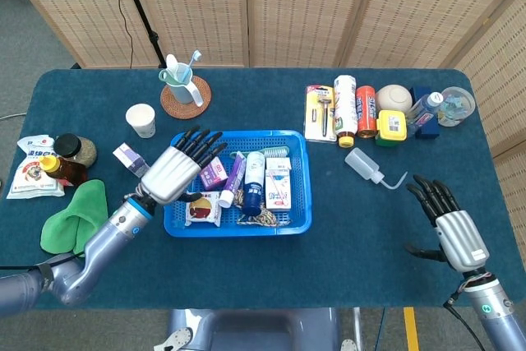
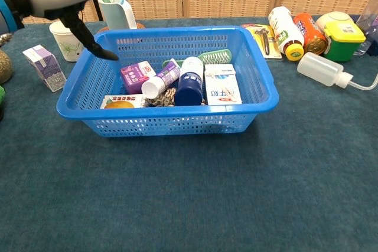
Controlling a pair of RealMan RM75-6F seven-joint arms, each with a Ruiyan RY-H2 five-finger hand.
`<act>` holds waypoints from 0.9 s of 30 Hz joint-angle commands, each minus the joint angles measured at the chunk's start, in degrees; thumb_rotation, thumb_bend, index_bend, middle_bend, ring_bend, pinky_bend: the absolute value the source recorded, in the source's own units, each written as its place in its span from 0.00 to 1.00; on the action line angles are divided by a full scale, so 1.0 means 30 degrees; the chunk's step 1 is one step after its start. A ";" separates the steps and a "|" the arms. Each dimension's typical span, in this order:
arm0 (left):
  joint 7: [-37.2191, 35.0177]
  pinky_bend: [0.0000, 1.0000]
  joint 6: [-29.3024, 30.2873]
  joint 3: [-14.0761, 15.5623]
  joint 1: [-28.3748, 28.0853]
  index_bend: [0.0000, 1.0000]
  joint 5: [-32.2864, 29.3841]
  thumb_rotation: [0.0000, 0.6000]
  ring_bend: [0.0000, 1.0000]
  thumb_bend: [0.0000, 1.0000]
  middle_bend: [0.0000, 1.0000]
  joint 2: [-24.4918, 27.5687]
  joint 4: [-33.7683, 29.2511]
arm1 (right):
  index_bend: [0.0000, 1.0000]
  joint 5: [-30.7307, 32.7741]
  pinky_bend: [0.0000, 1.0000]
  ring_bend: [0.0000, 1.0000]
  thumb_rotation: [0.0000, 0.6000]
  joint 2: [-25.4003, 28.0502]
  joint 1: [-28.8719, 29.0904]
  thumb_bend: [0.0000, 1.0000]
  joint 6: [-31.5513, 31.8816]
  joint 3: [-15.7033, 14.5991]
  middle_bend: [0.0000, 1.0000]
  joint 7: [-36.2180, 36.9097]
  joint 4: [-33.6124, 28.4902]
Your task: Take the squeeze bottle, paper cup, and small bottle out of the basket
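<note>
The blue basket (image 1: pixel 297 172) stood at the centre of the table (image 1: pixel 246 269). The squeeze bottle (image 1: pixel 365 164) lay on its side outside the basket, at about three o'clock from it, and the paper cup (image 1: pixel 141 120) stood upright at about ten o'clock from it, also outside. So, by my judgement, two of the three things were already out. The small bottle (image 2: pixel 191 80), white with a dark blue lower part, still lay inside the basket, near the middle, between a purple tube (image 2: pixel 160 79) and a white box (image 2: pixel 222 88).

The left hand (image 1: pixel 177 168) hovered over the left part of the basket with its fingers spread and nothing in them. The right hand (image 1: pixel 450 221) was far off at about four o'clock from the basket, open too and holding nothing.

The small bottle looked like hard, smooth plastic, probably light and a little slippery. It was round, so it could roll away. I think the best place to take it was around the middle of its body, from above, because its neighbours lay just beside it.

I counted one basket, one squeeze bottle, one paper cup and one small bottle.
</note>
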 commanded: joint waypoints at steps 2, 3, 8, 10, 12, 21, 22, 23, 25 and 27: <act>0.0292 0.00 -0.0574 0.0195 -0.0284 0.00 -0.0176 0.88 0.00 0.07 0.00 -0.0455 0.0073 | 0.00 0.0027 0.00 0.00 1.00 0.0000 -0.0016 0.00 0.0027 0.0023 0.00 0.0006 0.0016; 0.0407 0.00 -0.0668 0.0178 -0.0332 0.00 -0.0280 0.88 0.00 0.07 0.00 -0.0515 0.0096 | 0.00 0.0044 0.00 0.00 1.00 0.0000 -0.0020 0.00 0.0023 0.0028 0.00 0.0024 0.0012; 0.0883 0.00 -0.1163 0.0270 -0.0473 0.00 -0.0674 0.89 0.00 0.07 0.00 -0.0428 0.0119 | 0.00 0.0119 0.00 0.00 1.00 0.0020 -0.0069 0.00 0.0113 0.0093 0.00 0.0036 -0.0020; 0.1133 0.00 -0.1519 0.0467 -0.0529 0.00 -0.0789 0.89 0.00 0.07 0.00 -0.0286 0.0173 | 0.00 0.0202 0.00 0.00 1.00 0.0010 -0.0086 0.00 0.0108 0.0134 0.00 0.0022 -0.0020; 0.1314 0.00 -0.1689 0.0567 -0.0549 0.00 -0.0910 0.90 0.00 0.07 0.00 -0.0263 0.0253 | 0.00 0.0265 0.00 0.00 1.00 -0.0022 -0.0090 0.00 0.0074 0.0162 0.00 -0.0057 -0.0022; 0.2255 0.00 -0.2444 0.1021 -0.0610 0.00 -0.1863 0.98 0.00 0.07 0.00 -0.1402 0.1572 | 0.00 0.0191 0.00 0.00 1.00 -0.0122 -0.0081 0.00 0.0075 0.0171 0.00 -0.0151 -0.0090; 0.2304 0.00 -0.2750 0.0997 -0.0724 0.00 -0.2204 0.99 0.00 0.07 0.00 -0.1883 0.1935 | 0.00 0.0176 0.00 0.00 1.00 -0.0110 -0.0086 0.00 0.0092 0.0167 0.00 -0.0125 -0.0094; 0.2482 0.00 -0.2817 0.0896 -0.0804 0.00 -0.2483 1.00 0.00 0.07 0.00 -0.2281 0.2247 | 0.00 0.0168 0.00 0.00 1.00 -0.0104 -0.0092 0.00 0.0106 0.0166 0.00 -0.0117 -0.0084; 0.2779 0.00 -0.2966 0.0760 -0.0964 0.00 -0.2938 1.00 0.00 0.07 0.00 -0.2922 0.2591 | 0.00 0.0190 0.00 0.00 1.00 -0.0103 -0.0100 0.00 0.0116 0.0185 0.00 -0.0103 -0.0067; 0.3084 0.00 -0.3056 0.0737 -0.1078 0.00 -0.3172 1.00 0.00 0.07 0.00 -0.3242 0.2737 | 0.00 0.0191 0.00 0.00 1.00 -0.0097 -0.0092 0.00 0.0097 0.0185 0.00 -0.0055 -0.0064</act>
